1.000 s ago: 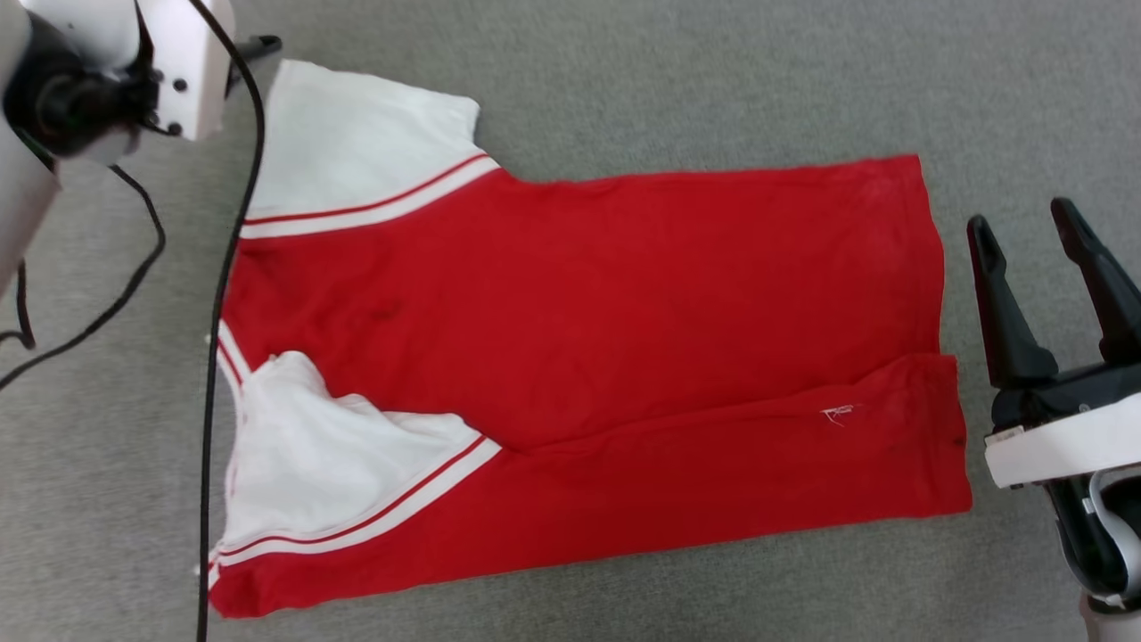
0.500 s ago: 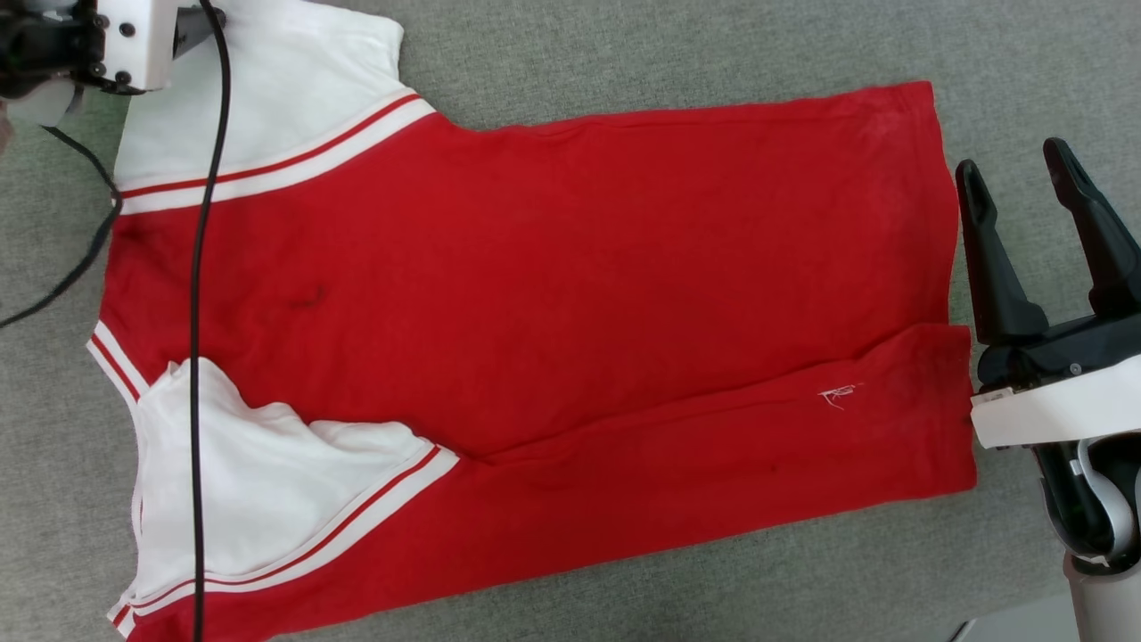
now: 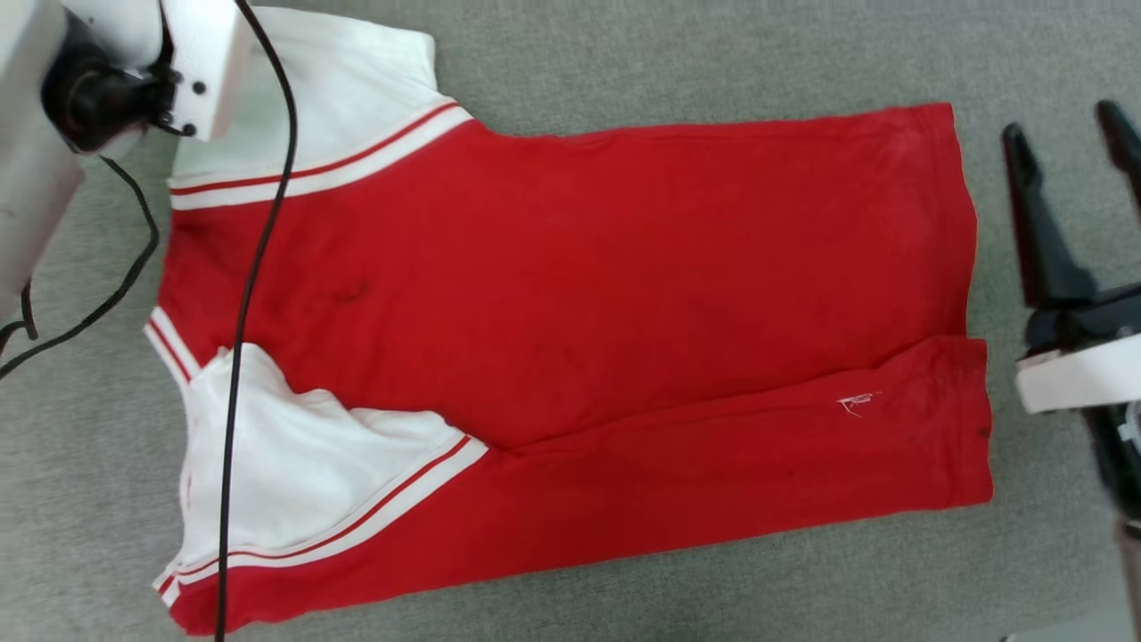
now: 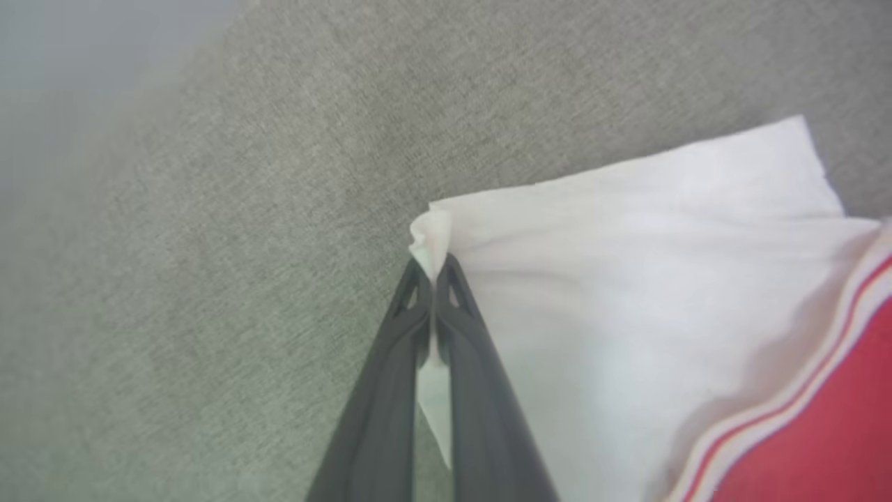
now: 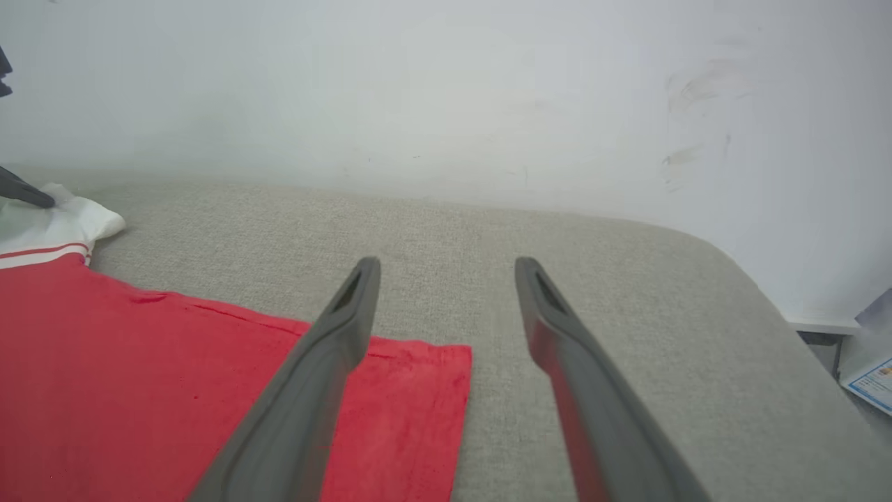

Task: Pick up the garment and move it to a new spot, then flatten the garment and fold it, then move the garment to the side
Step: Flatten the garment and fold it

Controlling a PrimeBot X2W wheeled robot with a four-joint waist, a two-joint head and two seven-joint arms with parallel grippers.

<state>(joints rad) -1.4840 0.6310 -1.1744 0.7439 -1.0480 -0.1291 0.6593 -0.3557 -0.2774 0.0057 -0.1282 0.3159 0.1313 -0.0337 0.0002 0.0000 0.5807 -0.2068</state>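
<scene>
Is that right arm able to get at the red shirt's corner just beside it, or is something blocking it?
Probably yes. The right gripper hangs open just off the garment's hem corner, with only grey surface between them, so a short move inward should bring it there.

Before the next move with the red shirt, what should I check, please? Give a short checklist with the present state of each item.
1. The left gripper is shut on the corner of the far white sleeve: ok.
2. That grip is deep enough to hold: cannot tell; only a small tuft of cloth shows past the fingertips.
3. The right gripper is open: ok.
4. The right gripper is on the hem: not ok; it stands beside it, holding nothing.
5. The near long edge of the garment is folded in: ok.
6. The black cable is clear of the garment: cannot tell; in the head view it crosses both sleeves.
</scene>
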